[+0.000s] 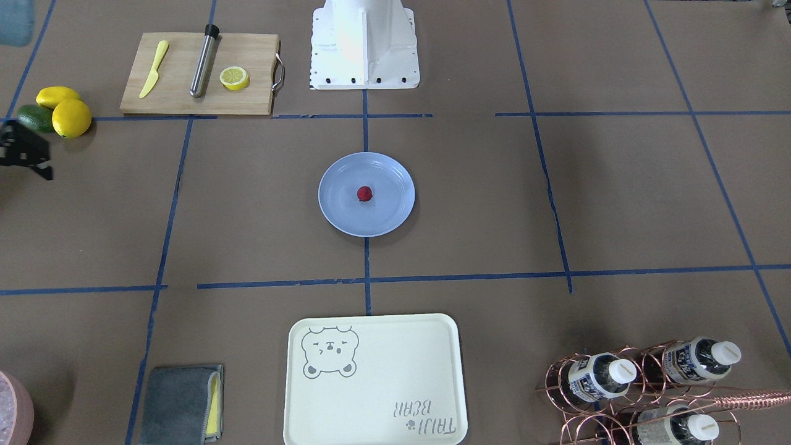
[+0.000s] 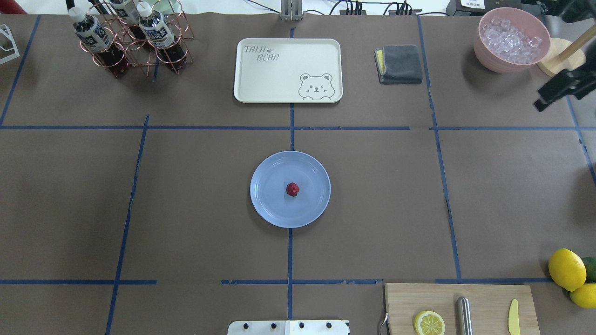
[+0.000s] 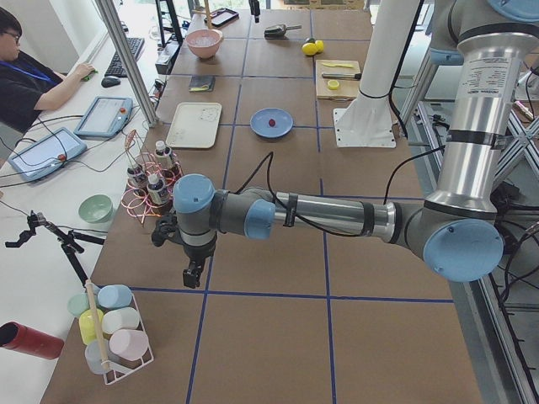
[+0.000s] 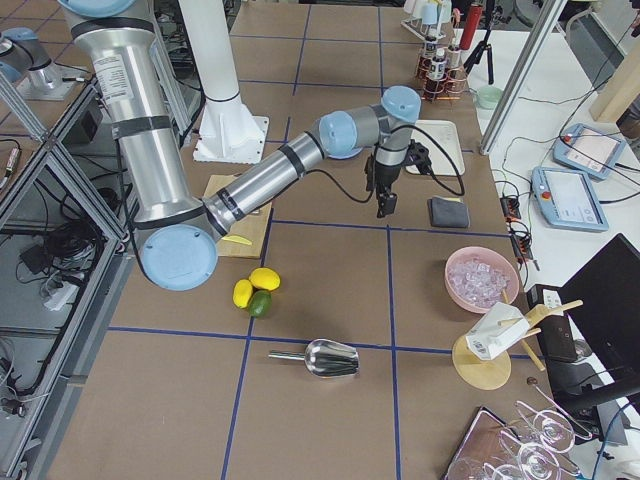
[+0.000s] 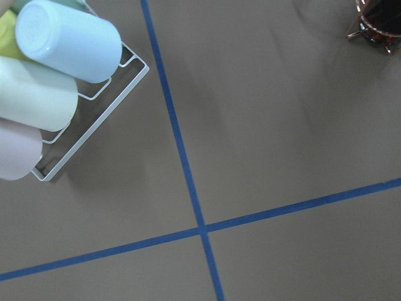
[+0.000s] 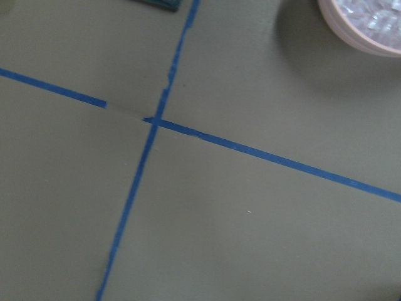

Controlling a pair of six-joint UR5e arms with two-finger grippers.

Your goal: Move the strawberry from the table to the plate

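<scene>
Brown-paper tabletop (image 2: 372, 209) carries a light-blue plate (image 2: 270, 204) at its middle, and the strawberry (image 2: 292, 189) lies on the plate's centre. Well apart from the plate hang the left fingers (image 3: 193, 276) and the right fingers (image 4: 384, 207); whether either pair is spread or pressed together cannot be told.
</scene>
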